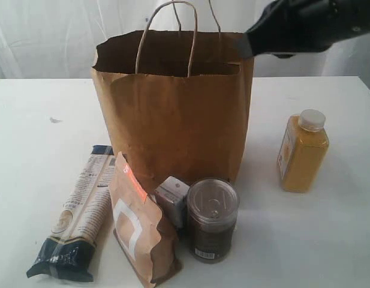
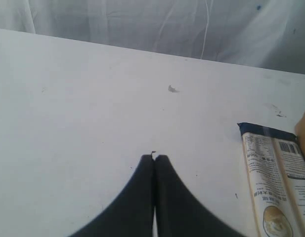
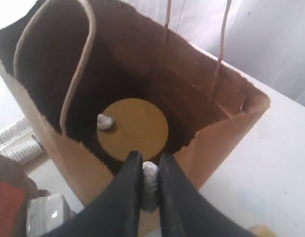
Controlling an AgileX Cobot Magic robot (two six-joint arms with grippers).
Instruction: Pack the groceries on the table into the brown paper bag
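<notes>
Yellow-lidded jar (image 3: 132,129) sits in the bag (image 1: 173,120), directly below your right gripper (image 3: 150,159). Its jaws stand narrow about a pale lump (image 3: 150,181), and you cannot tell if they grip it. Bottle (image 1: 303,153) stands upright on the table (image 1: 328,240) right of the bag, nearest that arm; left gripper (image 2: 154,159) is closed.

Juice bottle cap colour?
White cap on the yellow juice bottle; exterior view shows it best.
</notes>
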